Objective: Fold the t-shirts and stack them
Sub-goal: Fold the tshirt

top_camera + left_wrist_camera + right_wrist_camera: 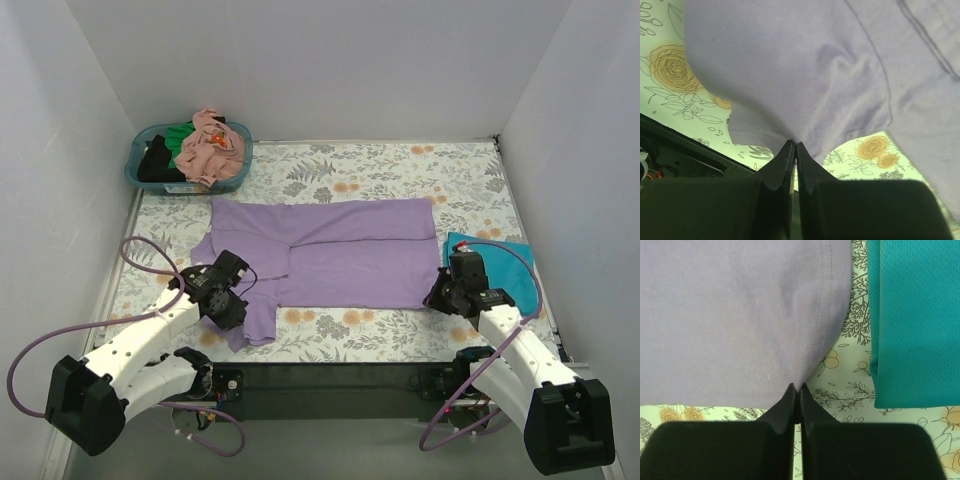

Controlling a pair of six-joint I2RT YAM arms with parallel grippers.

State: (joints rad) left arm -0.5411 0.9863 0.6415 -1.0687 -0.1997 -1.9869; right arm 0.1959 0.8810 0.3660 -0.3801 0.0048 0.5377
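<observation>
Lavender t-shirt (340, 250): partly folded mid-table on the floral table cover (400, 170), near edge towards the arms
Left gripper (794, 146): jaws clenched on the shirt's near-left cloth, by the sleeve
Right gripper (797, 388): jaws pinched on the near-right hem corner
Done: teal t-shirt (910, 320) lies folded just to the right of the lavender one
Left to do: probably finish folding the lavender one and stack it; pink t-shirt (210, 148), green t-shirt (178, 135) and black t-shirt (155, 160) are heaped unfolded in the basket (133, 172)
</observation>
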